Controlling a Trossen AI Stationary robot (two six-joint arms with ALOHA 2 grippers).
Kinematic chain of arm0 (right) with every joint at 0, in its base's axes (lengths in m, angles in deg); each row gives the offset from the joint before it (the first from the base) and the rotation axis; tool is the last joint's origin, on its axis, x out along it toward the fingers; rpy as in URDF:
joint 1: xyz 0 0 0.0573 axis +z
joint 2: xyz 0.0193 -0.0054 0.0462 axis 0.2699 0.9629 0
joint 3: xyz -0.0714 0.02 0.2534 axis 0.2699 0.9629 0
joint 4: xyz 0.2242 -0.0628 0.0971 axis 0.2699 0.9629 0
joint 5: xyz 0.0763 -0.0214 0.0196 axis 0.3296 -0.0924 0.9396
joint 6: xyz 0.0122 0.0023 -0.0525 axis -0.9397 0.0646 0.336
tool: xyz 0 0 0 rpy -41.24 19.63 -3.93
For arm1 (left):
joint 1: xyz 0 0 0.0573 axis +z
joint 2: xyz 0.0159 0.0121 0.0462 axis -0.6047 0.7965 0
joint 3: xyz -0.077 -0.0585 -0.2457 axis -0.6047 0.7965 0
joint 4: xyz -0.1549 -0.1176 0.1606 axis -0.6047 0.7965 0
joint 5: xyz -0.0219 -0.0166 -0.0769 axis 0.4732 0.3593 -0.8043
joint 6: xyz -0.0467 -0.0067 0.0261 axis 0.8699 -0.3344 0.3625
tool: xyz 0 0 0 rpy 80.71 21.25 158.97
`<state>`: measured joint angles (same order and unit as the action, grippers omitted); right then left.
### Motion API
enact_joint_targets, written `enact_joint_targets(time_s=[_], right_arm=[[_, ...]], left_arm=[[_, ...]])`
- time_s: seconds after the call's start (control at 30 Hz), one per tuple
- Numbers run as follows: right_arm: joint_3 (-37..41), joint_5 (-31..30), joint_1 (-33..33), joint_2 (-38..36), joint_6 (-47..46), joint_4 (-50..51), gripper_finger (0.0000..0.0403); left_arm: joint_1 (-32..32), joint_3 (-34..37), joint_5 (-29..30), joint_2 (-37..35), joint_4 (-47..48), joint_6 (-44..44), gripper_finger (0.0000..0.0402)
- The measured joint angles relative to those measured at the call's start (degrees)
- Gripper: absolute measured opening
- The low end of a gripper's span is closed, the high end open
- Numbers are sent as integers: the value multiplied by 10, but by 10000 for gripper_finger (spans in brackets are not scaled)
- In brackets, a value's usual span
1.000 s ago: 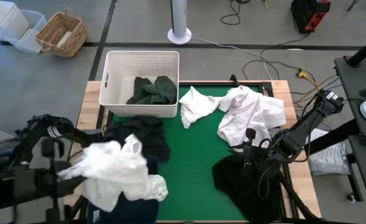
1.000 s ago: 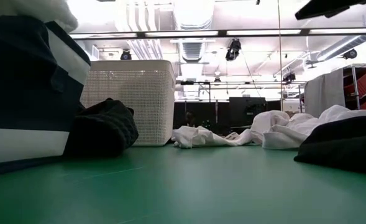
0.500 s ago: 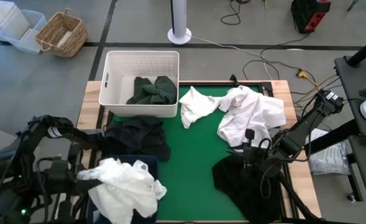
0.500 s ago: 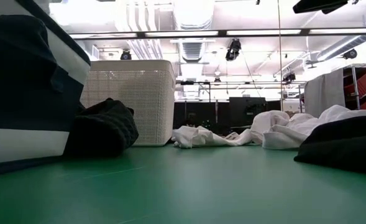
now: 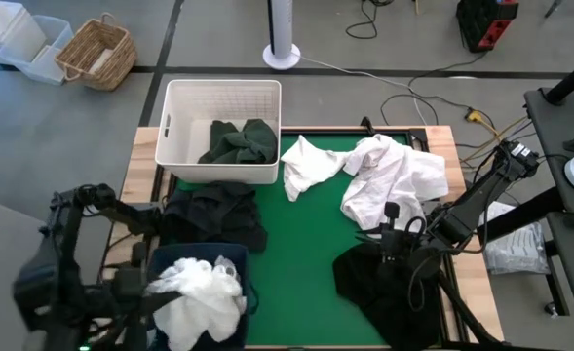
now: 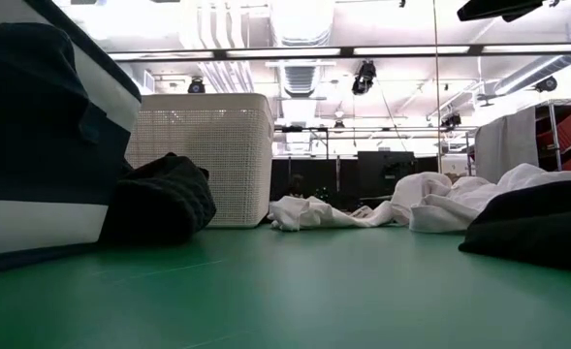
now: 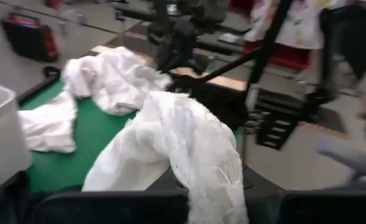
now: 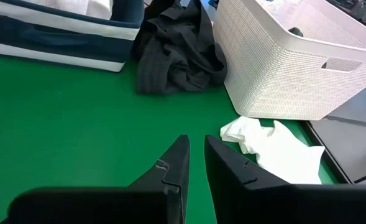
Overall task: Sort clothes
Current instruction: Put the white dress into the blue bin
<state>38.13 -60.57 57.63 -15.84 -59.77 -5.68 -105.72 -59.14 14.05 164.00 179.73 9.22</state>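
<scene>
Draping white garment [image 5: 201, 297] lengthwise (over bin [image 5: 239, 261]).

— Surface? 
— Wooden-edged table [image 5: 142, 156] with a green mat top [image 5: 301, 244].

— What sits on it, far side? 
— White plastic lattice basket [image 5: 223, 107] at the far left corner. Just beside it, a small crumpled white garment [image 5: 304, 164], then a larger white garment heap [image 5: 392, 177] toward the right edge.

— Near side? 
— Black crumpled garment [image 5: 213, 213] in front of the basket, touching a navy blue fabric bin [image 5: 230, 255] at the near left. A black garment pile [image 5: 379, 283] lies at the near right.
</scene>
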Motion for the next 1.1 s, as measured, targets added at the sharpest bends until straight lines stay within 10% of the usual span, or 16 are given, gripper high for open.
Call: enact_joint_targets(time_s=[0.13,0.7,1.1], right_arm=[[0,0,0,0,0,0,43],[0,0,0,0,1,1,44],[0,0,0,0,-4,1,43]], left_arm=[[49,61,-51,-1,0,7,0],[102,208,-598,-5,0,130,0],[129,288,-643,-6,-22,156,0]])
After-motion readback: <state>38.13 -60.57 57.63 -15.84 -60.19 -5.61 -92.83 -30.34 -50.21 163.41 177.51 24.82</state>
